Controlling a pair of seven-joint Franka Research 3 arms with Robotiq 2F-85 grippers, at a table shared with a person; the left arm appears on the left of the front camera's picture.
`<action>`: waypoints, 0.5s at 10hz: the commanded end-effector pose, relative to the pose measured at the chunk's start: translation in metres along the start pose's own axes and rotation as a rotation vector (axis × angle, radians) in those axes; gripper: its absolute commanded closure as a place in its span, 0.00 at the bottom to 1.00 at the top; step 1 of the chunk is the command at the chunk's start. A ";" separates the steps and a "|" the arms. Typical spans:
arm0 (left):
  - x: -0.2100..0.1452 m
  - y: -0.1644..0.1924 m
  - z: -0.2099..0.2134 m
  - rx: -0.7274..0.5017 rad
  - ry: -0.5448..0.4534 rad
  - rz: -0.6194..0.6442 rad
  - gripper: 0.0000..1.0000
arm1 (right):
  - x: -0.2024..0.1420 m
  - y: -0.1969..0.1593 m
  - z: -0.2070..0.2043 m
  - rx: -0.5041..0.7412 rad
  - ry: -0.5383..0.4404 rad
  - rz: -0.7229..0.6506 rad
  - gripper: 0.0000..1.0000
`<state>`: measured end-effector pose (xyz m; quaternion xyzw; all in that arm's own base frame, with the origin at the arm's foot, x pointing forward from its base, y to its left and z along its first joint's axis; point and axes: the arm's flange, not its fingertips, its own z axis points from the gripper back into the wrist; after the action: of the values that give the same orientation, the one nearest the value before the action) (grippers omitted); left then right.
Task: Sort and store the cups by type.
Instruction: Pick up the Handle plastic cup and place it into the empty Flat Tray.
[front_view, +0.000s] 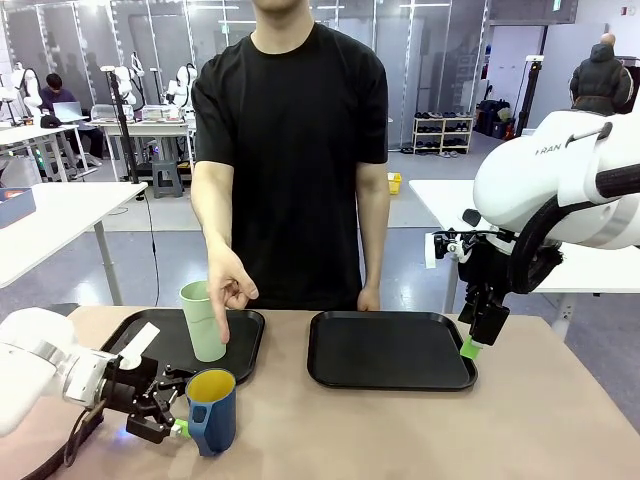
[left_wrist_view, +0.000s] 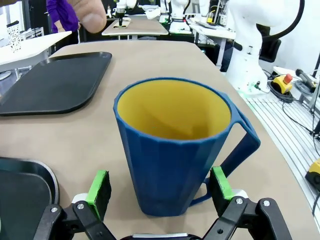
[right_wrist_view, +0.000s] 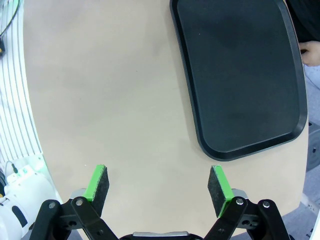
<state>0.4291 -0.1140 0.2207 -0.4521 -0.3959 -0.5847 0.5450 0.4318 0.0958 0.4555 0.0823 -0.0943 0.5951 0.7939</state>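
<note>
Wide open, the left tool (left_wrist_view: 160, 186) has its pads flanking the mug (left_wrist_view: 172, 155) on the table (front_view: 400, 430), gripping nothing. The tumbler (front_view: 203, 320) stands on the left tray (front_view: 140, 335), a person's hand (front_view: 230, 285) just beside its rim. The right tool (right_wrist_view: 159, 185) gapes empty near the right tray (front_view: 390, 350). White lab tables behind.

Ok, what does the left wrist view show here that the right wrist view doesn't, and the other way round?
Left wrist view: the dark blue mug, yellow inside, stands upright on the table between the open green pads of the left end effector, its handle towards the picture's right. A corner of a nearer tray sits at the bottom left.
Right wrist view: the open right end effector hangs over bare table, holding nothing.
Shared: the empty black tray and the tan tabletop.
</note>
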 end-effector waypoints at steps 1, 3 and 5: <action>-0.001 0.008 -0.012 -0.004 -0.043 -0.026 0.00 | -0.001 0.003 -0.002 -0.013 -0.006 -0.014 0.00; -0.001 0.011 -0.023 -0.030 -0.047 -0.022 0.00 | -0.001 0.003 -0.002 -0.013 -0.006 -0.014 0.00; 0.002 0.014 -0.032 -0.052 -0.054 -0.030 0.00 | -0.001 0.003 -0.002 -0.013 -0.006 -0.014 0.00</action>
<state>0.4336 -0.1392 0.2166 -0.4700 -0.3881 -0.5945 0.5245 0.4318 0.0957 0.4555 0.0823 -0.0943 0.5951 0.7939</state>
